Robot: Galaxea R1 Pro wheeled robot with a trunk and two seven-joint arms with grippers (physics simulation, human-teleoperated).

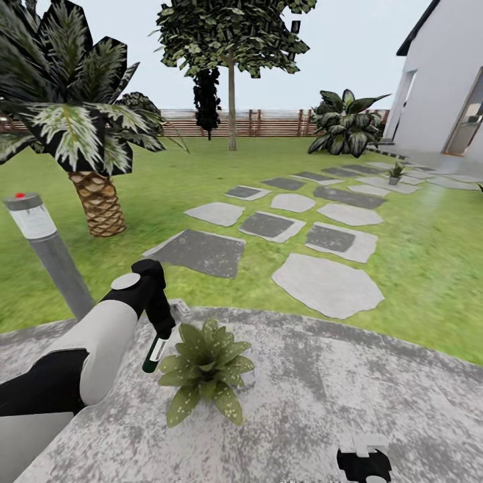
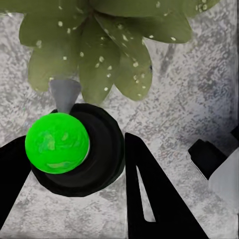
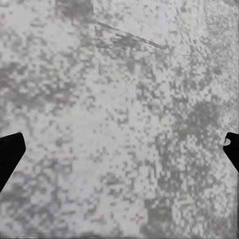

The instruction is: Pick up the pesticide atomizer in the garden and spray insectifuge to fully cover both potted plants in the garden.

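Gravel patio (image 1: 376, 376) lies right under the robot, and it is the biggest thing close by. Behind it is green lawn (image 1: 429, 268) with stepping stones (image 1: 327, 285) that lead toward the house (image 1: 439, 80).

A palm (image 1: 99, 201) and a grey lamp post (image 1: 54, 258) stand at the left.

The left arm (image 1: 87, 352) reaches down over the patio so the bottle is close to the leaves. The near plant (image 1: 204, 369) sits on the gravel, just beside the left gripper (image 1: 159, 329).

The far plant (image 1: 395, 173) is small and well apart, by the far stones.

Pinched between the left gripper's fingers is the atomizer (image 1: 154, 354). Its nozzle points sideways, likely to wet the near plant.

The right gripper (image 1: 363, 463) hangs low over bare gravel, with its fingers spread wide and holding nothing.
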